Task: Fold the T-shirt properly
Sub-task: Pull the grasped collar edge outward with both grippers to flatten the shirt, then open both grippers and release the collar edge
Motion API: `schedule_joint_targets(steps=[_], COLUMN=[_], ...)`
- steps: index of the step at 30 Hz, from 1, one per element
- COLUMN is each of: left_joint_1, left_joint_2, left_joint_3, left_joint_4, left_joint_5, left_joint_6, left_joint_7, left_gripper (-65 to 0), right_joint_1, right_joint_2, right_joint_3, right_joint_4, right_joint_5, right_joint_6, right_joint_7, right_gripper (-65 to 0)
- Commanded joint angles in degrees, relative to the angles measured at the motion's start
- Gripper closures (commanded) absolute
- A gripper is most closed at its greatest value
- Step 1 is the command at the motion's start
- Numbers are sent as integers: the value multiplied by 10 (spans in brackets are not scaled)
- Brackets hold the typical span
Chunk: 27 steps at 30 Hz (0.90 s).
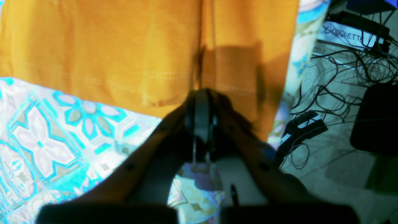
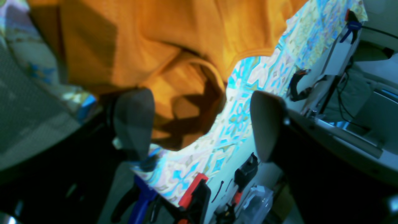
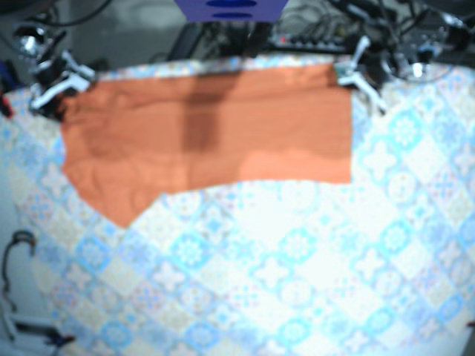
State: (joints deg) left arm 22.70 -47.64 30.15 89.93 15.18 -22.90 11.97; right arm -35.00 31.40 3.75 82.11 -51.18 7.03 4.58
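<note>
The orange T-shirt (image 3: 208, 133) lies flat along the far edge of the patterned tablecloth (image 3: 297, 259), with a sleeve pointing down at its left. My left gripper (image 3: 355, 78) sits at the shirt's far right corner. In the left wrist view its fingers (image 1: 202, 96) are pressed together at the hem of the T-shirt (image 1: 108, 46), and a crease runs up from them. My right gripper (image 3: 59, 87) is at the shirt's far left corner. In the right wrist view the right gripper (image 2: 200, 123) stands open, and the sleeve of the T-shirt (image 2: 171, 37) lies between its pads (image 2: 133, 118).
Red and blue clamps (image 2: 196, 189) hold the cloth at the table edge near my right gripper. Beyond the table's edge by my left gripper are tangled cables (image 1: 342, 77) and a labelled box (image 1: 342, 34). The tablecloth (image 1: 40, 140) reaches toward the near side.
</note>
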Motion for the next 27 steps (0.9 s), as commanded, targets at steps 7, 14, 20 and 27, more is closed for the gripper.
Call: schedule_joint_targets(steps=[7, 14, 20, 27], left_joint_1=[1, 1, 1, 1], left_joint_2=[-9, -9, -9, -10], left_joint_3=[-2, -2, -2, -9], left_joint_4=[-14, -13, -12, -10], left_joint_5=[25, 25, 25, 25], left_joint_6=[-3, -3, -3, -3], left_joint_7=[64, 64, 64, 64], left_gripper=[0, 0, 0, 0], right_joint_1=[-2, -2, -2, -2], right_joint_2=[10, 10, 10, 11], right_joint_3=[5, 5, 19, 26], right_joint_4=[12, 32, 60, 61], right_joint_5=[-1, -1, -1, -1], right_joint_6=[-9, -9, -9, -9], right_joint_7=[-1, -1, -1, -1], right_gripper=[-468, -468, -468, -468])
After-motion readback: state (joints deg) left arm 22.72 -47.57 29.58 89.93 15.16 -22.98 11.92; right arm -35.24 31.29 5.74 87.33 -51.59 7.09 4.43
